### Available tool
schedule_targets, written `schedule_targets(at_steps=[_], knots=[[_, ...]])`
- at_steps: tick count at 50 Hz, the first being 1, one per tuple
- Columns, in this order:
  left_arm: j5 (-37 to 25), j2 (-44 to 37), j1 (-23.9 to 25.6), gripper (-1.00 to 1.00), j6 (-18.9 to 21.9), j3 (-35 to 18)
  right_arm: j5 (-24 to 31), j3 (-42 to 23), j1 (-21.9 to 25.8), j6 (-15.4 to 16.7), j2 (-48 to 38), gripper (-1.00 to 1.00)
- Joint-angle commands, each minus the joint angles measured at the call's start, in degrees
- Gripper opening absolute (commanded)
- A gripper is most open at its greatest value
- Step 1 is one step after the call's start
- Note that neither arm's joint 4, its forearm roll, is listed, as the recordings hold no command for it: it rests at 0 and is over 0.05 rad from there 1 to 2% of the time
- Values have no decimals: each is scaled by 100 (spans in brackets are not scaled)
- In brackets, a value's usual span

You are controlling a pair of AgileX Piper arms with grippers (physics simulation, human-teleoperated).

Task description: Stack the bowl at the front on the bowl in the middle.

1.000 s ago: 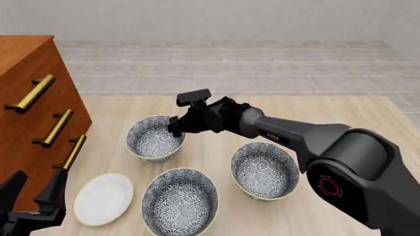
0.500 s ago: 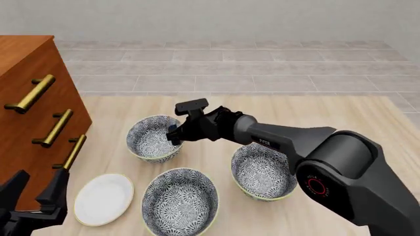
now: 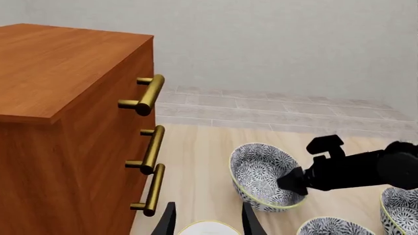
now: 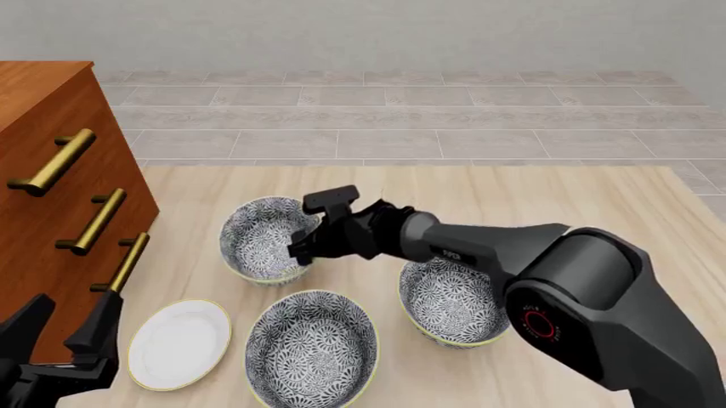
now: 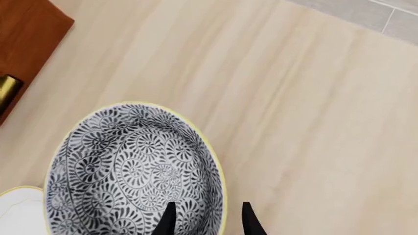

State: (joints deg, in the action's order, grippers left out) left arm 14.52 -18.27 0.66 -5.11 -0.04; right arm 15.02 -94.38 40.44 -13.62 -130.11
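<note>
R gripper (image 4: 304,246) sat at the right-hand rim of the bowl at the back, on the far-left part of the table (image 4: 567,195). Its jaws were apart, one finger (image 5: 168,221) inside the bowl and the other outside, w/ nothing clamped. The bowl in the middle (image 4: 454,293) stood nearer, to the right, under the R arm. L gripper (image 4: 59,336) hung spread and empty beside the white plate (image 4: 179,342).

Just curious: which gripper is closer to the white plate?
Left. The left gripper hovers just beside the plate; the right gripper is farther off, at a bowl's rim.
</note>
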Motion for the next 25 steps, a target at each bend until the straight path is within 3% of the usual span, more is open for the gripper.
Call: schedule_targets(at_steps=[1,6,7,25], knots=[[121,-134,4,100,-6,1,-141,148,67,-82,1,100],[85,-92,4,100,4,1,-146,163,76,-73,6,100],[100,-106,4,100,-7,1,-142,155,49,-59,6,-100],[-73,83,-11,100,19,-1,-283,337,65,-206,321,-100]])
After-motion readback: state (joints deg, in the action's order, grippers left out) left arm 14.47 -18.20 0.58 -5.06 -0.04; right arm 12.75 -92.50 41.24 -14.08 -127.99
